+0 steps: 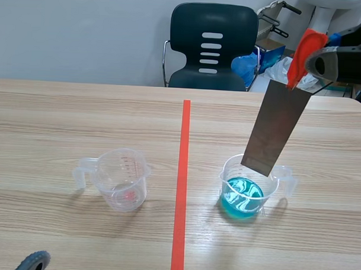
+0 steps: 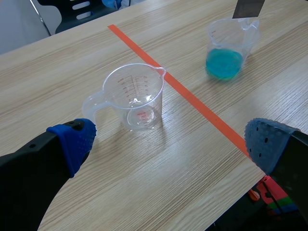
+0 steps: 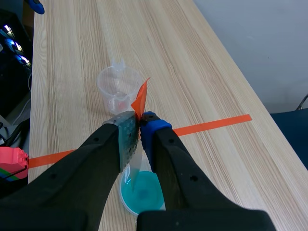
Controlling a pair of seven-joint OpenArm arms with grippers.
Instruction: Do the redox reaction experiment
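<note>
- Table (image 1: 80, 108): we judge a spill the worst outcome, with blue running over the wood if the cup of blue liquid (image 1: 249, 194) on its right half goes over
- Right gripper (image 3: 140, 126): raised above that cup, its fingers are pinched tight on the orange tab at the top of the metal strip (image 1: 275, 129); we fear so thin a sheet could slide or swing in so narrow a hold
- Left gripper (image 2: 168, 139): its fingers are spread wide with nothing between them, low and near the empty cup (image 2: 137, 98); a careless push forward could knock that light cup
- Strip itself: it hangs tilted, its lower end over the blue cup's mouth and apparently not yet dipped; lowered off-centre, we think a corner could catch the rim and tip the cup
- Orange tab (image 1: 305, 47): it sticks out past the fingers, and we cannot tell how much metal it really holds
</note>
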